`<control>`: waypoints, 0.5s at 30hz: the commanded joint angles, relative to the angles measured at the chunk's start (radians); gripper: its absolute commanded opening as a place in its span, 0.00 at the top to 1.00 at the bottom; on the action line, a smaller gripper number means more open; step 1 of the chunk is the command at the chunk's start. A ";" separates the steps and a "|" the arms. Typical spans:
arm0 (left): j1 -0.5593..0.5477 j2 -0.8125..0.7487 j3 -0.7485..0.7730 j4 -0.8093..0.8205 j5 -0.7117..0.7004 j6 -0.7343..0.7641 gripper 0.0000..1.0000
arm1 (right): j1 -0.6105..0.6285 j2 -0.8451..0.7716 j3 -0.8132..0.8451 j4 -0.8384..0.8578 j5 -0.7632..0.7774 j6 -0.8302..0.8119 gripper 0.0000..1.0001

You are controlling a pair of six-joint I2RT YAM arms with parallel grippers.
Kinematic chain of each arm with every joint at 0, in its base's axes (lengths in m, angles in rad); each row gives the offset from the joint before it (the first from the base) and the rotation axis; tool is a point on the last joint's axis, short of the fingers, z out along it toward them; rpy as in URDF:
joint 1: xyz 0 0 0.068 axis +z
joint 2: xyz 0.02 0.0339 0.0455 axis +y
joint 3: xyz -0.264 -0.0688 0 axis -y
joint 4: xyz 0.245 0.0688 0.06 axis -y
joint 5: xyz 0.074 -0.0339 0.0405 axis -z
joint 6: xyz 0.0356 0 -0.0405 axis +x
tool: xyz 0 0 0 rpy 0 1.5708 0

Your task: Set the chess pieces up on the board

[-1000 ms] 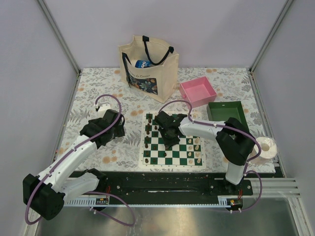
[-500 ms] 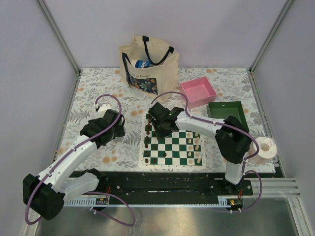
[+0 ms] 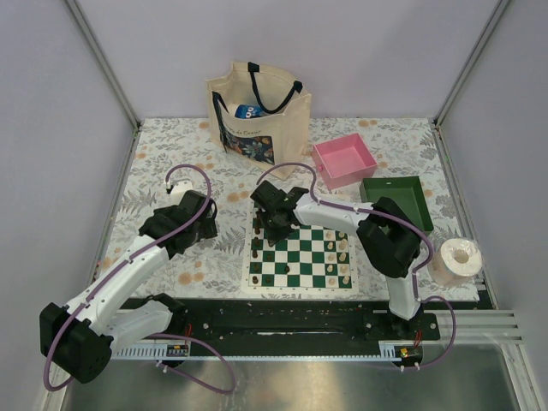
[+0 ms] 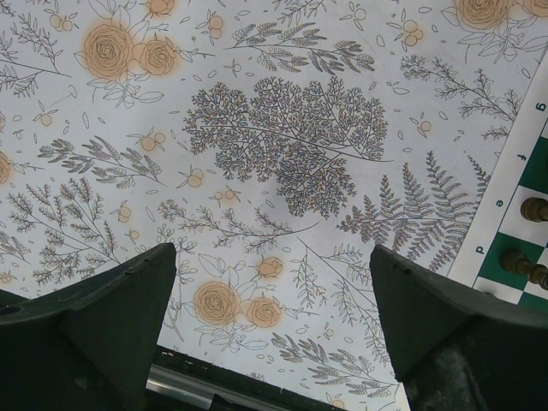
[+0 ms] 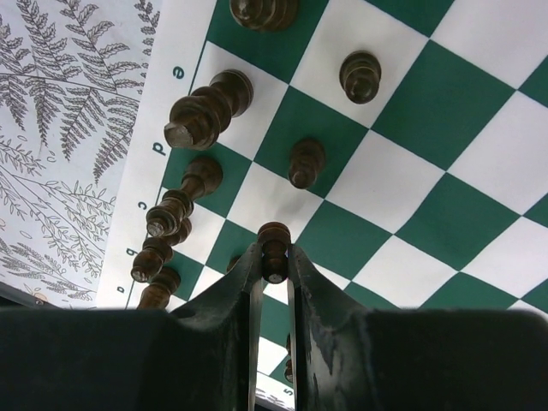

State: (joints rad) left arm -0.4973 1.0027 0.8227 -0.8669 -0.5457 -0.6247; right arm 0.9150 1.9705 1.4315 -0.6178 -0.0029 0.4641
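The green-and-white board [image 3: 301,256] lies at the table's middle. Dark chess pieces [image 3: 256,244] stand along its left side and cream pieces [image 3: 342,255] along its right. My right gripper [image 3: 272,224] is over the board's left part, shut on a dark pawn [image 5: 274,247] held above the squares. In the right wrist view a row of dark pieces [image 5: 199,113] lines the lettered edge, with dark pawns [image 5: 305,161] in the adjacent file. My left gripper [image 3: 199,224] hangs open over the floral cloth left of the board, nothing between its fingers [image 4: 120,308].
A cream tote bag [image 3: 257,116] stands at the back. A pink tray [image 3: 344,158] and a green tray [image 3: 396,197] lie behind the board's right side. A paper roll [image 3: 454,257] sits at the right edge.
My right gripper has closed on a dark pawn and carried it from the board's middle toward the far left corner. The left arm has not moved.
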 commanded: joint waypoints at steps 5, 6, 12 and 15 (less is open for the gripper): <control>0.005 -0.027 0.013 0.022 -0.022 0.005 0.01 | 0.021 0.028 0.052 0.007 -0.003 -0.005 0.79; 0.005 -0.027 0.013 0.022 -0.020 0.005 0.01 | 0.019 0.031 0.050 0.007 -0.002 -0.005 0.78; 0.003 -0.018 0.018 0.022 -0.020 0.005 0.01 | 0.021 0.041 0.052 0.007 -0.002 -0.005 0.73; 0.005 -0.018 0.018 0.020 -0.020 0.006 0.01 | 0.021 0.042 0.053 0.006 -0.002 -0.005 0.72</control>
State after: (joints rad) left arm -0.4973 0.9947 0.8227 -0.8669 -0.5461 -0.6247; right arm 0.9241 1.9995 1.4471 -0.6170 -0.0032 0.4641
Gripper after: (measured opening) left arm 0.988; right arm 0.268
